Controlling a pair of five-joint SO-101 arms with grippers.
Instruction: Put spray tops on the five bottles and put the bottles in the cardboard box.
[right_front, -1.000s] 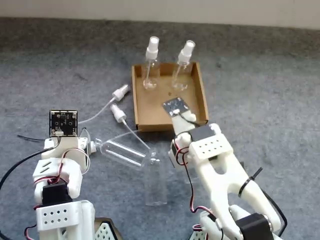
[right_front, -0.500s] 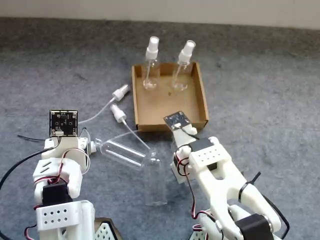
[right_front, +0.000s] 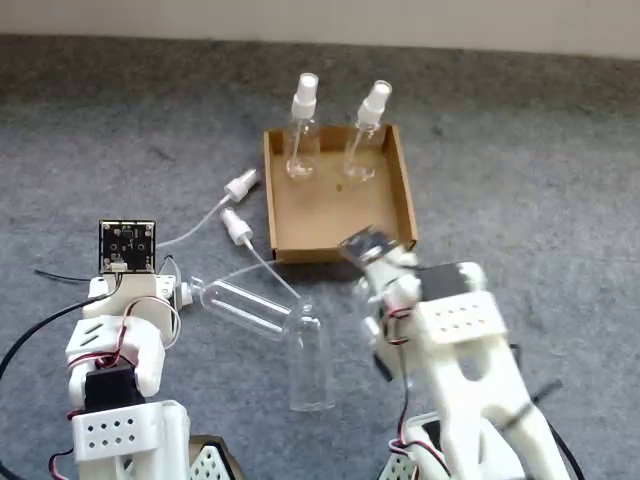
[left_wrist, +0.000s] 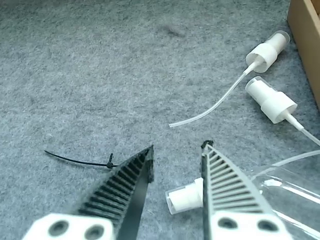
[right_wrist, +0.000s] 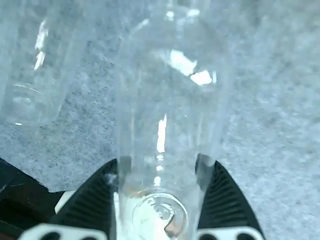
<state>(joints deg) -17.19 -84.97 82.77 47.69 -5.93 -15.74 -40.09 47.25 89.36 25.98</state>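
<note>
Glossy clear plastic bottle (right_wrist: 170, 115), matt cardboard box (right_front: 336, 215), fuzzy grey cloth (right_front: 520, 150)

Clear bottle (right_wrist: 165, 115) clasped by the right gripper (right_wrist: 160, 164).
A second bottle (right_wrist: 35, 65) is seen just beside it on grey carpet (right_wrist: 280, 100).

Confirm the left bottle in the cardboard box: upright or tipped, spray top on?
Upright, top on: the bottle stands on its base by the cardboard box's far wall, white spray top at its upper end.

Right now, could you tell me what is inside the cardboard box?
Two capped bottles stand at the far wall of the box; an arm hides its near right corner.
</note>
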